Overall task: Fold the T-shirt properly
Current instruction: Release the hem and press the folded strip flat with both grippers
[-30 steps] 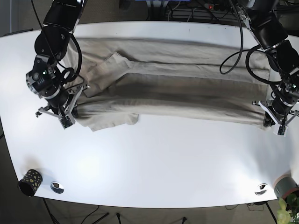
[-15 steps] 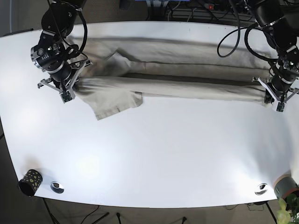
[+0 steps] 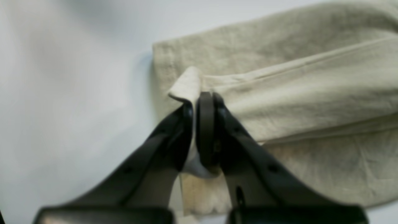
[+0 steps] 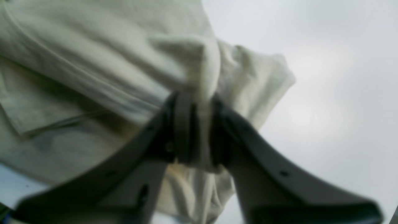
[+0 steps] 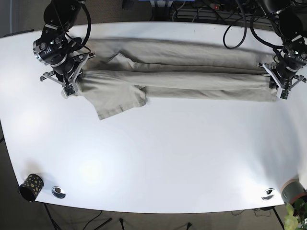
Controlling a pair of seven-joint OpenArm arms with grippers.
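A beige T-shirt (image 5: 177,79) lies stretched as a long folded band across the far part of the white table (image 5: 158,153), with one sleeve (image 5: 117,100) sticking out toward the front on the left. My right gripper (image 5: 68,87) is shut on the shirt's left end; in the right wrist view the fingers (image 4: 183,130) pinch a bunched fold (image 4: 199,71). My left gripper (image 5: 282,91) is shut on the right end; in the left wrist view the fingers (image 3: 205,133) clamp a folded corner (image 3: 186,85).
A dark spotted cup (image 5: 31,186) stands at the front left corner. Two round metal fittings (image 5: 58,192) (image 5: 268,193) sit near the front edge. A grey pot with a plant (image 5: 293,194) is at the front right. Cables run behind the table.
Both grippers have carried the shirt's near edge farther toward the back of the table, laying it over the rest, so the band is narrower and lies further back.
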